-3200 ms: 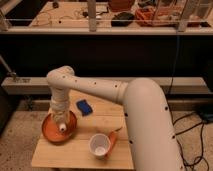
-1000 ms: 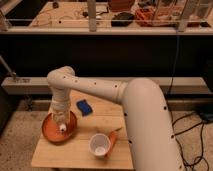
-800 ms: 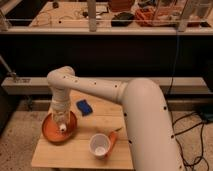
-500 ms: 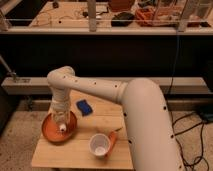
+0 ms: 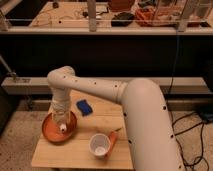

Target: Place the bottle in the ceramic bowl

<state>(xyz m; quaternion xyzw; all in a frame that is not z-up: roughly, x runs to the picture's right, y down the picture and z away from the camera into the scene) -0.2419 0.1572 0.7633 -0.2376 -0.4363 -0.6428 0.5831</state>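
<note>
The orange-brown ceramic bowl (image 5: 52,131) sits at the left end of the small wooden table (image 5: 82,155). My gripper (image 5: 61,121) hangs straight down over the bowl from the white arm. Just below it, inside the bowl, is the small pale bottle with a round white cap (image 5: 63,128). The gripper's end overlaps the bottle, so I cannot tell if it still grips it.
A blue sponge-like block (image 5: 84,106) lies behind the bowl toward the middle of the table. A white cup with an orange carrot-like object beside it stands near the front edge. The thick white arm (image 5: 145,120) crosses the table's right side. Cables lie on the floor at right.
</note>
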